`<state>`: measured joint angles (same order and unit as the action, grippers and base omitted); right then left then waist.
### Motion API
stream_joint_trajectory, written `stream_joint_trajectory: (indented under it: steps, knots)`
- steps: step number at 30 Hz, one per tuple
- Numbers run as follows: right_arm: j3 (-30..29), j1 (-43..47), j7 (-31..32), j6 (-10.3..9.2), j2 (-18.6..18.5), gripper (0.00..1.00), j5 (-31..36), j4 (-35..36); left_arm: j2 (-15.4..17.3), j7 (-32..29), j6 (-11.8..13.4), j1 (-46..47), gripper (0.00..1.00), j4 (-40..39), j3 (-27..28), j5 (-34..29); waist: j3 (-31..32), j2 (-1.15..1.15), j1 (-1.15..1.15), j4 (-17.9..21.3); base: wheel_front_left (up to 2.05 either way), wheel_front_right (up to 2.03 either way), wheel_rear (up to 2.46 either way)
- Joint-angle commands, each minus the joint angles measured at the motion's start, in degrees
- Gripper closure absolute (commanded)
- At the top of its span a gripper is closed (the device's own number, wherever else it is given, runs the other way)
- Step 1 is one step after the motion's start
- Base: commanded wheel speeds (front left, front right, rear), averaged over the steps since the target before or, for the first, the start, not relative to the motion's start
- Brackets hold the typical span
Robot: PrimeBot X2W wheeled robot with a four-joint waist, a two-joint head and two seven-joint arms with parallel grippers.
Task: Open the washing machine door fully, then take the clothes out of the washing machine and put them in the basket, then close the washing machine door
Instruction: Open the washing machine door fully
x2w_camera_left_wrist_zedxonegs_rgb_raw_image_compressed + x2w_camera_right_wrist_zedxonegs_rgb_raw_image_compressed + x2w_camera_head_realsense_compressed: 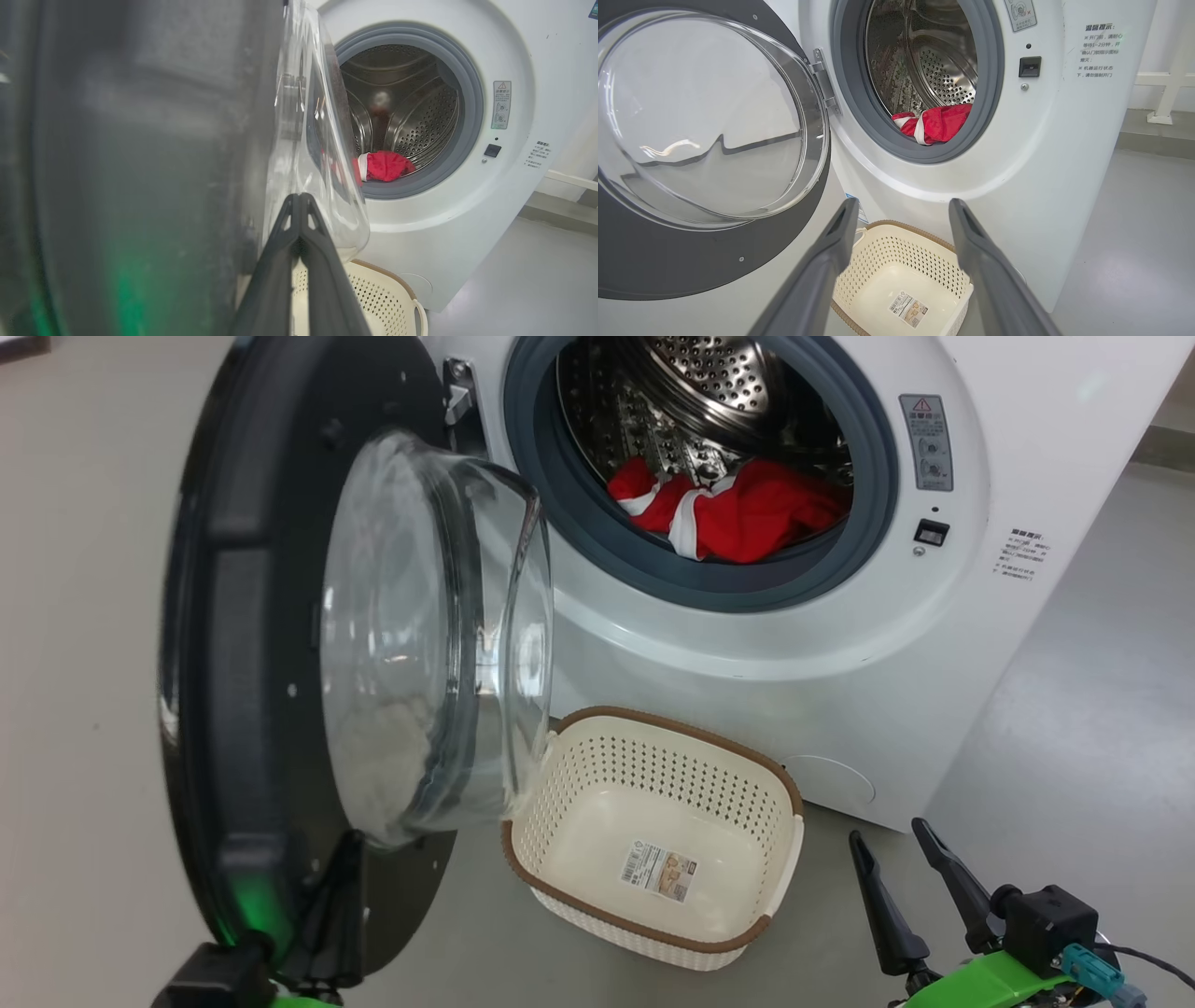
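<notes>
Door step looks nearly done: your left gripper, pinched together and empty, sits by the washing machine door lower edge; right gripper wide, empty. The red jersey lies inside the washing machine. Next, reach in for it.

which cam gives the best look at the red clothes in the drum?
Head view: it looks down into the drum, so the red clothes lie broad and unobstructed, white trim clear. Right wrist view shows a smaller bunch at the gasket lip. Left wrist view shows a small lump, partly behind the washing machine door glass.
</notes>
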<state>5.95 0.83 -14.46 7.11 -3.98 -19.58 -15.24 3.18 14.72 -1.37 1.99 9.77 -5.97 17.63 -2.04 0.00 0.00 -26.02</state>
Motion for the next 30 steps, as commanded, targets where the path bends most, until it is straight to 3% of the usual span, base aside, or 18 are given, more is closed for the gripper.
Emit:
stream_joint_trajectory:
  steps: [1,14,30]
  knots:
    - [0.9,-2.7,-0.5,0.37,-0.8,0.00,0.2,1.6,1.7,0.3,0.7,0.7,1.00,-1.5,3.6,-0.7,-0.2,0.00,0.00,0.0,0.00,0.00,0.00]
    - [1.4,-4.2,-0.5,0.37,-2.0,0.00,0.6,1.7,3.4,0.3,1.6,4.5,1.00,1.2,16.0,-2.4,-3.1,0.00,0.00,0.6,0.00,0.00,0.00]
    - [2.1,-5.7,-0.5,0.37,-3.7,0.00,0.8,2.3,7.6,0.3,-0.7,12.4,1.00,9.2,29.8,-4.8,-6.2,0.00,0.00,1.3,0.00,0.00,0.00]
